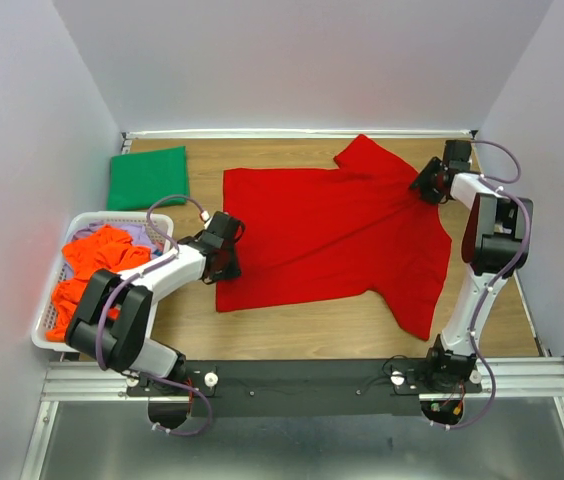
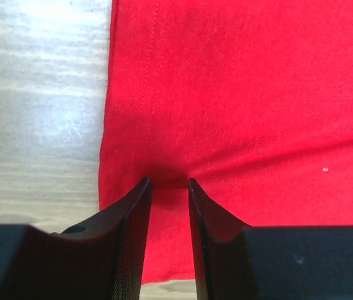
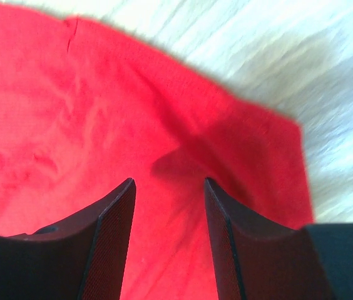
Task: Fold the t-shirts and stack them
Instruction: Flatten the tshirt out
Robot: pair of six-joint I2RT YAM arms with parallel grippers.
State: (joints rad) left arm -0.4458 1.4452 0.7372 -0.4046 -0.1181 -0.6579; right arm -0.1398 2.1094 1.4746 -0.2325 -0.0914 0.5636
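The bright red t-shirt [image 1: 332,230] lies spread flat across the middle of the table, one sleeve towards the back and one towards the front right. My left gripper [image 1: 224,250] sits on its left hem. In the left wrist view its jaws [image 2: 168,182] are drawn close on a pucker of red cloth [image 2: 239,94], and creases run out from the tips. My right gripper [image 1: 427,186] rests on the far right shoulder, open, with red cloth [image 3: 70,112] rumpled between the fingers [image 3: 168,181]. A folded dark green t-shirt [image 1: 148,178] lies at the back left.
A white slatted basket [image 1: 92,217] stands at the left edge, holding crumpled orange shirts [image 1: 97,265] and a bit of lavender cloth [image 1: 137,232]. Bare wood [image 2: 39,94] shows left of the hem. White walls close in three sides, and the metal mounting rail [image 1: 312,375] runs along the front.
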